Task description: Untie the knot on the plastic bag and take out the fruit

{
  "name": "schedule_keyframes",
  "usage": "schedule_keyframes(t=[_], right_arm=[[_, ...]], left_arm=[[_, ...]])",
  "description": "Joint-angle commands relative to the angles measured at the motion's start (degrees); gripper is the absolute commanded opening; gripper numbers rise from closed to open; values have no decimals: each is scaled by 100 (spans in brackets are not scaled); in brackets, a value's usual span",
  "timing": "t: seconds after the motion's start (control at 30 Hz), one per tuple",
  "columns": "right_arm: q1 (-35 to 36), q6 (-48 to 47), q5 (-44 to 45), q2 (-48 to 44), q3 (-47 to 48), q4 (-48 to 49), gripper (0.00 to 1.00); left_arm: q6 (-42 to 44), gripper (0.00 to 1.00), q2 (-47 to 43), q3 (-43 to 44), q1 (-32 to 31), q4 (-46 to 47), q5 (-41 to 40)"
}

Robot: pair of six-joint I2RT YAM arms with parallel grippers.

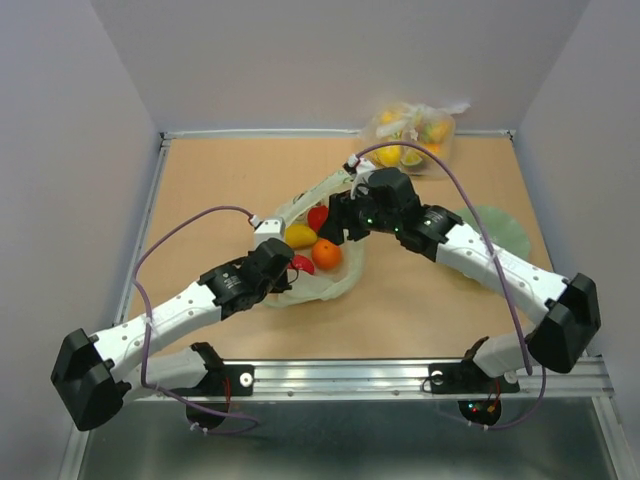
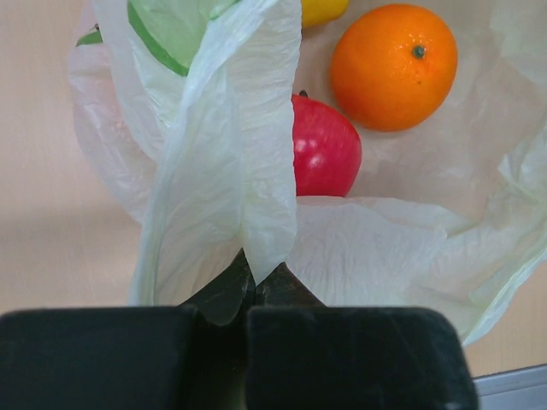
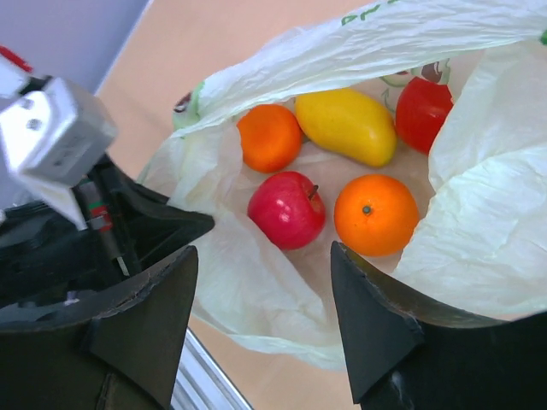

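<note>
Partly hidden: in the top view your right arm [image 1: 470,255] covers the far side of the plastic bag [image 1: 335,282], so only some of the fruit [image 1: 326,254] shows there.
Cut off: the mango [image 2: 320,8] is clipped by the top edge of the left wrist view.
Left jaws: your left gripper [image 2: 249,286] is pressed together, pinching a fold of the bag's film at lower centre.
Right jaws: your right gripper [image 3: 262,249] is spread wide above the bag's open mouth; you cannot tell whether a finger brushes the film.
Fruit: inside the bag at mid-frame are two oranges [image 3: 376,213], the mango and two red ones [image 3: 286,207].
</note>
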Motion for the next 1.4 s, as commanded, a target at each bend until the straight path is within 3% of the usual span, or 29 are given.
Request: schedule_keyframes(t=[0.0, 0.3, 0.33, 0.8, 0.9, 1.0, 1.07, 1.1, 1.13, 1.17, 1.23, 1.37], right_arm=[[212, -361, -80, 857, 105, -51, 68], [371, -475, 1518, 1774, -193, 967, 81], [380, -493, 1598, 1844, -238, 1056, 86], [398, -352, 2030, 2688, -651, 1724, 85], [406, -308, 2021, 2662, -774, 1830, 80], [398, -291, 2030, 2470, -879, 1839, 69], [406, -291, 1986, 2294, -932, 1839, 52], [398, -317, 1916, 2171, -985, 1839, 37], [398, -326, 1863, 2057, -1003, 1839, 37], [398, -326, 1811, 1777, -1020, 1839, 18], [398, -343, 1583, 1503, -1073, 1839, 5], [398, -448, 1073, 756, -1082, 1839, 3]], left_arm=[[-42, 0, -220, -102, 23, -100, 209], [-15, 0, -396, -216, 15, -117, 350], [-7, 0, -414, -225, 15, -109, 359], [90, 0, -502, -260, 15, 6, 464], [99, 0, -502, -252, 15, 14, 464], [99, 0, -510, -243, 15, 32, 412], [99, 0, -519, -243, 15, 50, 377], [108, 0, -545, -234, 15, 85, 333], [108, 0, -546, -225, 15, 85, 306], [116, 0, -554, -225, 15, 128, 280], [125, 0, -519, -190, 15, 155, 183], [178, 0, -423, -120, 15, 181, 69]])
